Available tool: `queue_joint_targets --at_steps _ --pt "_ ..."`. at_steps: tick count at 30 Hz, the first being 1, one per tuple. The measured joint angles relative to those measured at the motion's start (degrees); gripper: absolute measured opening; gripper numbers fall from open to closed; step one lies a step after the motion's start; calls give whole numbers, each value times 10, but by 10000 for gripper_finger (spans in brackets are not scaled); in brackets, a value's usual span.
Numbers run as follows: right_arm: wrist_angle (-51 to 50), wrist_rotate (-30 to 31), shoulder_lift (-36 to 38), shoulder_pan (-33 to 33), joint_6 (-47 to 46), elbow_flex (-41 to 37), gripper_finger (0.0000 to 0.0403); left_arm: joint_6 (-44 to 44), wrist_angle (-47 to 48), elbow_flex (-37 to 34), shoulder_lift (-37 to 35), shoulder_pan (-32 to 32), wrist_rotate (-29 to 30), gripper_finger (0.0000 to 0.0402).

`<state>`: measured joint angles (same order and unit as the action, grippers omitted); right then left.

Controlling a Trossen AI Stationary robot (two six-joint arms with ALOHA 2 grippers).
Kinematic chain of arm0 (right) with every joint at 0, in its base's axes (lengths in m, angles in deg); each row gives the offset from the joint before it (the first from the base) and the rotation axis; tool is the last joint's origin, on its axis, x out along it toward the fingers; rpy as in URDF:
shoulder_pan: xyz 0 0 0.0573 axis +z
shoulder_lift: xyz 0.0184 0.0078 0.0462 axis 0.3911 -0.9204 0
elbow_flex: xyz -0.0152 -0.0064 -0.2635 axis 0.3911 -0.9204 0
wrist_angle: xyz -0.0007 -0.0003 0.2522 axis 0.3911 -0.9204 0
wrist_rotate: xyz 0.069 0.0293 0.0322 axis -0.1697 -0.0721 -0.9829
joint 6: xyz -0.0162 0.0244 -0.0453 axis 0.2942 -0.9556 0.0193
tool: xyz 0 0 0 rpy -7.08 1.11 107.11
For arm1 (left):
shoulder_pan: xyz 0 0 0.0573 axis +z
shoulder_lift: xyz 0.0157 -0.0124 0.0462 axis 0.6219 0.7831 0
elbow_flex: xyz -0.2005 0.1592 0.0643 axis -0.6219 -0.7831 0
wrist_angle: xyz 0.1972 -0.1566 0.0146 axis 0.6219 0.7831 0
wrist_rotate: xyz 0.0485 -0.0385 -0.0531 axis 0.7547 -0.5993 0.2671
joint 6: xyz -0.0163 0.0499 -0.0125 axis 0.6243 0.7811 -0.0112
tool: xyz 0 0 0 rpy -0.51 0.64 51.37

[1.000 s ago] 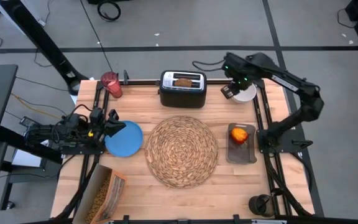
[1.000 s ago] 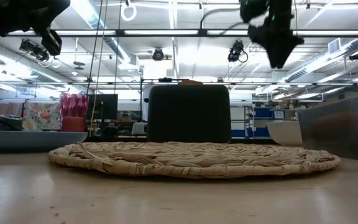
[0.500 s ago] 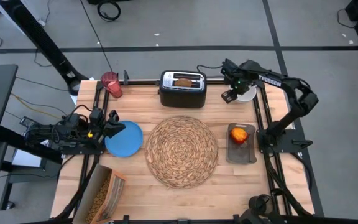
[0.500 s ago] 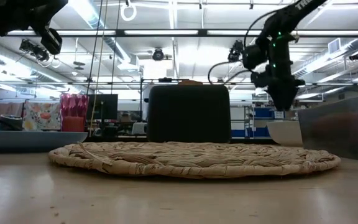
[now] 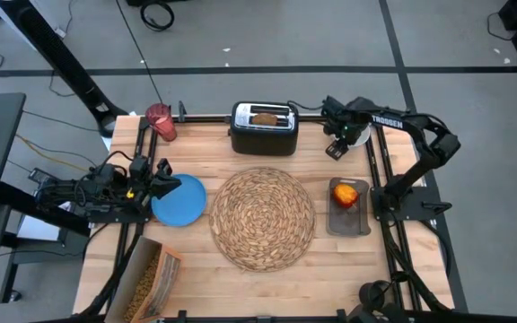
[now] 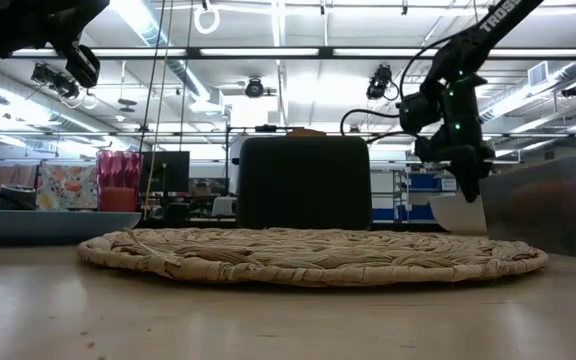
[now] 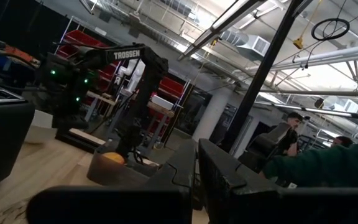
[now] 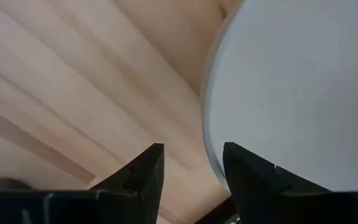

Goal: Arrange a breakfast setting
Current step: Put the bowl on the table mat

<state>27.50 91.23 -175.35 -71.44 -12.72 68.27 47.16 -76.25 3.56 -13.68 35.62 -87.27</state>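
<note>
The white bowl (image 5: 360,135) stands at the table's far right; it also shows in the right wrist view (image 8: 291,93) and the low view (image 6: 456,213). My right gripper (image 5: 337,148) is open and points down at the bowl's left near rim, one finger on each side of it (image 8: 194,171). My left gripper (image 5: 162,182) is shut and empty, up over the left edge of the blue plate (image 5: 180,199). The straw placemat (image 5: 263,218) lies mid-table. The toast (image 5: 264,117) sticks up out of the black toaster (image 5: 264,130). The apple (image 5: 346,192) lies in a grey tray. The pink-red cup (image 5: 161,122) stands far left. No spoon shows. My right gripper has one finger (image 8: 143,171) outside the bowl and one (image 8: 247,171) over its inside, with the rim (image 8: 209,134) running between them. It comes from above, pointing down. The bowl stands on the table. I cannot tell whether either finger touches it.
A grey tray (image 5: 349,215) lies right of the placemat. An open cardboard box (image 5: 151,280) lies at the near left. Bare wood shows near the front edge. People show beyond the table in the left wrist view (image 7: 328,168).
My right gripper has come down from high above the table's far right and gone a little toward the near edge, down to the white bowl's rim. The bowl has stayed where it was.
</note>
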Motion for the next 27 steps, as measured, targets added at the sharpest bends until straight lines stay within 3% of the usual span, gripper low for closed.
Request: queue_joint_targets --at_steps 8,15,18,23,27 --pt "37 11 0 -19 16 -26 112 0 0 0 0 0 0 27" --pt "39 8 2 -24 32 -29 14 1 0 0 0 0 0 27" --pt "2 10 10 -19 32 -17 14 1 0 0 0 0 0 27" --pt "-118 24 60 19 23 71 9 1 0 0 0 0 0 27" --pt "-225 38 102 89 -17 182 9 0 0 0 0 0 0 27"
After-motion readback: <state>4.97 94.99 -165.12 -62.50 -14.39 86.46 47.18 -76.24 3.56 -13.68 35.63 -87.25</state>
